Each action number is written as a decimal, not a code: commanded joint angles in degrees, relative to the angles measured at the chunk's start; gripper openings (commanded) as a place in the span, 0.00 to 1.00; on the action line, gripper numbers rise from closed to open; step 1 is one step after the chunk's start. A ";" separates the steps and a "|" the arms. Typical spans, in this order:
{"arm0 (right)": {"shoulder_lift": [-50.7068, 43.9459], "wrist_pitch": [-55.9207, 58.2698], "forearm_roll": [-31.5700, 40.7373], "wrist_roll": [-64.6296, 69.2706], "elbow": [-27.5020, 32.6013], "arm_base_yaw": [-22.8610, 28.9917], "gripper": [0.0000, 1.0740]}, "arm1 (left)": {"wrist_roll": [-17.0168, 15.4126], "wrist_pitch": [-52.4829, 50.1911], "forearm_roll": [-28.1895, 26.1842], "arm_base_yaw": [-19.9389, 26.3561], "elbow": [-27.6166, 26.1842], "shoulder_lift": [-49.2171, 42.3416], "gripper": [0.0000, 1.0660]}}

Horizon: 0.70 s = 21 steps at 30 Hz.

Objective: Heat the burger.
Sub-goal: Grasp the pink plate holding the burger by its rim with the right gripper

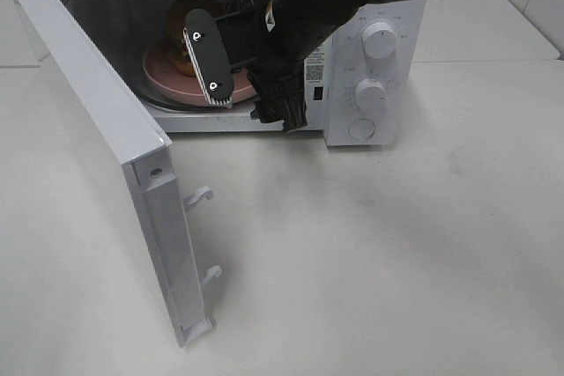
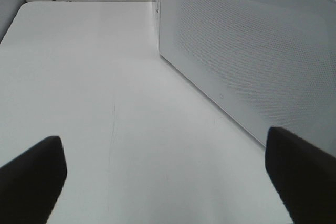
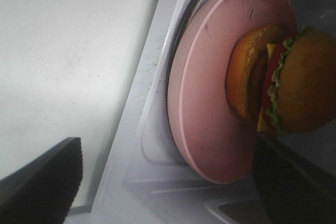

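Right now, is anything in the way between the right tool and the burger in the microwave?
Nothing visible is. The right tool is open at the microwave's mouth, and the burger sits on the pink plate just ahead. The door is swung wide, clear of it.

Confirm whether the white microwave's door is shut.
No, the white microwave's door stands swung wide open, leaving the tall golden-bun burger on the round pink plate exposed inside.

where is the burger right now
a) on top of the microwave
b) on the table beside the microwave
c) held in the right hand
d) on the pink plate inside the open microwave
d, the burger sits on the pink plate inside the microwave, whose door stands open.
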 commanded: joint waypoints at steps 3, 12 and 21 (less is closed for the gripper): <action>1.66 -0.34 -0.11 1.38 -1.95 0.23 0.78 | -0.23 -0.34 -0.23 -0.40 0.17 -1.26 0.91; 6.25 -0.29 -0.11 3.15 -6.07 0.23 0.76 | -0.23 -0.34 -0.23 -0.40 0.17 -1.26 0.91; 10.66 -0.34 -0.06 4.64 -10.37 0.23 0.74 | -0.23 -0.34 -0.23 -0.40 0.17 -1.26 0.91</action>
